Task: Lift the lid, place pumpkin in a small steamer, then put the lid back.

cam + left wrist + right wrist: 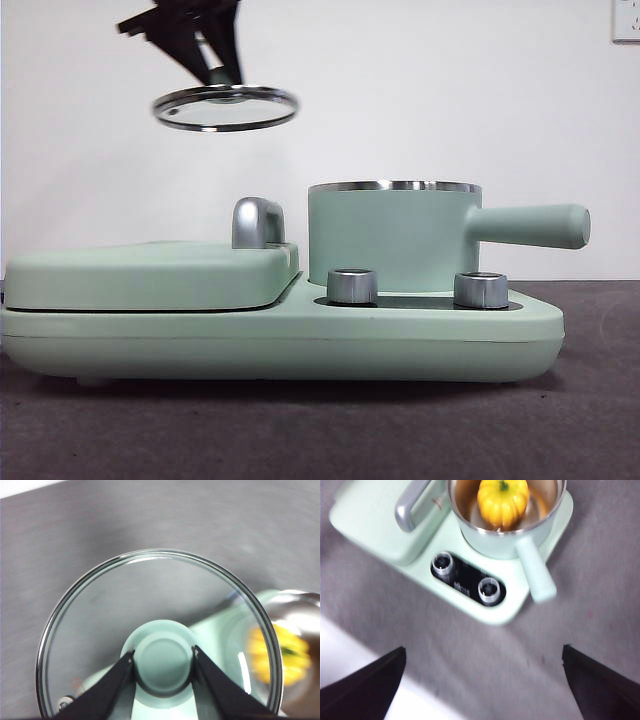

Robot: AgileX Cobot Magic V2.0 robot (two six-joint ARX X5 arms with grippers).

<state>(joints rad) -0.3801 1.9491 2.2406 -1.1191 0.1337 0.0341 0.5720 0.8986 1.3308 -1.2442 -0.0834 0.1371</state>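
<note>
- Your left end effector [163, 659] grips the lid [226, 107] by its knob [163, 661], high in the air, above and to the handle-free side of the small steamer [393, 235].
- The pumpkin [503, 501] already sits inside the small steamer.
- The lid hangs a little tilted; if you lower it off-centre, its rim can catch the steamer's steel rim and slip aside.
- Your right end effector [482, 680] waits open, well away from the small steamer.
</note>
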